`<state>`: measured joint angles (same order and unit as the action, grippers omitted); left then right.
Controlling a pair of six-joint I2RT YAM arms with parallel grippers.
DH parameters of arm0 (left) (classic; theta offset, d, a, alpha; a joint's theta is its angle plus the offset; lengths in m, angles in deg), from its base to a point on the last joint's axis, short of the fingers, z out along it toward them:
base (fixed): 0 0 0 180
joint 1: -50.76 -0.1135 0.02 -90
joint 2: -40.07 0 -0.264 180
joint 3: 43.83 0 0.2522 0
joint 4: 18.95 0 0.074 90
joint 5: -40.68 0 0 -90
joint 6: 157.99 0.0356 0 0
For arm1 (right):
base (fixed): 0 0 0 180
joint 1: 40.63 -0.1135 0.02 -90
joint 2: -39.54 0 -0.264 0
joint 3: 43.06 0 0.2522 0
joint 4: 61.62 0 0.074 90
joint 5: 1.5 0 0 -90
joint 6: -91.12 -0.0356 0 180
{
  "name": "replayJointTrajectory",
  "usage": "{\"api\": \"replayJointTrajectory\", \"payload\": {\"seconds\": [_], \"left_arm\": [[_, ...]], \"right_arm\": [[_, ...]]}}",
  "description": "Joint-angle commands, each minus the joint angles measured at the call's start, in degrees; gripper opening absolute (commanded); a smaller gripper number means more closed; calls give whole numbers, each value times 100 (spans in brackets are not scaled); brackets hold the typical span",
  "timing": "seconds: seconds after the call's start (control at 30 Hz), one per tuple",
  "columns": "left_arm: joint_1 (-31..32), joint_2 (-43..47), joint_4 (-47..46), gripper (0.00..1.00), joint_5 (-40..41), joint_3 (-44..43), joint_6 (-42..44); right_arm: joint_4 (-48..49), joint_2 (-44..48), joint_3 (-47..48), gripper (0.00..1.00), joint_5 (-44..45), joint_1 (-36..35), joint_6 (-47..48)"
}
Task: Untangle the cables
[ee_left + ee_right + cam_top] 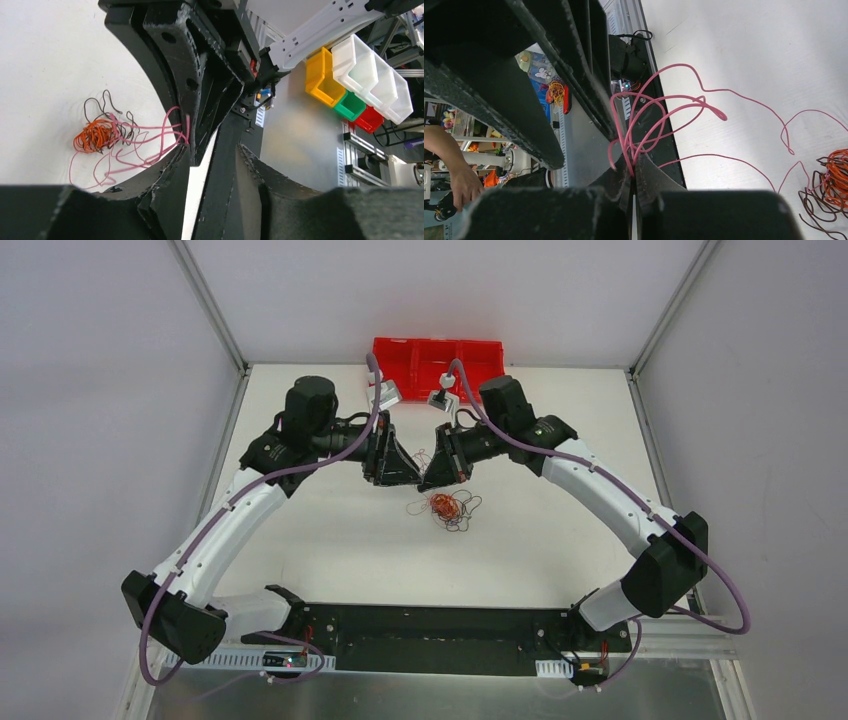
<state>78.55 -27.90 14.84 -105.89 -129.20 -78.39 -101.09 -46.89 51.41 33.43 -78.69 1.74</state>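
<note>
The right claw (633,172) is closed tight, its two fingers pressed together on several loops of a pink-red wire (659,107). The loops fan up and outward from the pinch. From there several strands trail down across the white table (330,530) to the rest of the cables (446,507).

The left claw (212,165) is partly open, its fingers apart with a strip of table showing between them. It holds nothing. The tip of the right claw reaches into that gap, and the pinched wire ends right at that tip. I cannot tell whether the left fingers touch the wire.

From above, the two claws meet tip to tip over the middle of the table. The cables lie just nearer the arm bases than that meeting point. They form a small loose tangle, with an orange coil (92,136) at its heart and dark strands and slack pink-red loops straggling round it.
</note>
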Motion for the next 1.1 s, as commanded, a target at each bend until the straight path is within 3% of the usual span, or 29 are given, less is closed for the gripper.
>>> {"api": "replayJointTrajectory", "payload": {"seconds": [0.0,0.07,0.23,0.33,0.4,0.67,0.93,1.07], "left_arm": [[169,-34,-49,32,195,-292,201],[174,-37,-13,26,487,-292,138],[-44,66,237,33,1077,-233,252],[-275,51,238,34,1028,-237,48],[-308,25,238,40,929,-262,49],[-103,-122,96,48,59,-327,-124],[-85,-184,62,52,871,-188,-127],[-164,-291,62,46,1174,-184,-254]], "right_arm": [[156,4,29,0,-231,-6,-42],[131,37,17,0,-217,-4,16],[23,174,-79,0,-220,8,131],[-92,240,-148,0,-206,12,223],[-124,277,-174,0,-200,13,261],[-1,176,-127,0,-207,16,171],[49,177,-115,0,-331,10,114],[-75,254,-151,0,-408,5,223]]}}
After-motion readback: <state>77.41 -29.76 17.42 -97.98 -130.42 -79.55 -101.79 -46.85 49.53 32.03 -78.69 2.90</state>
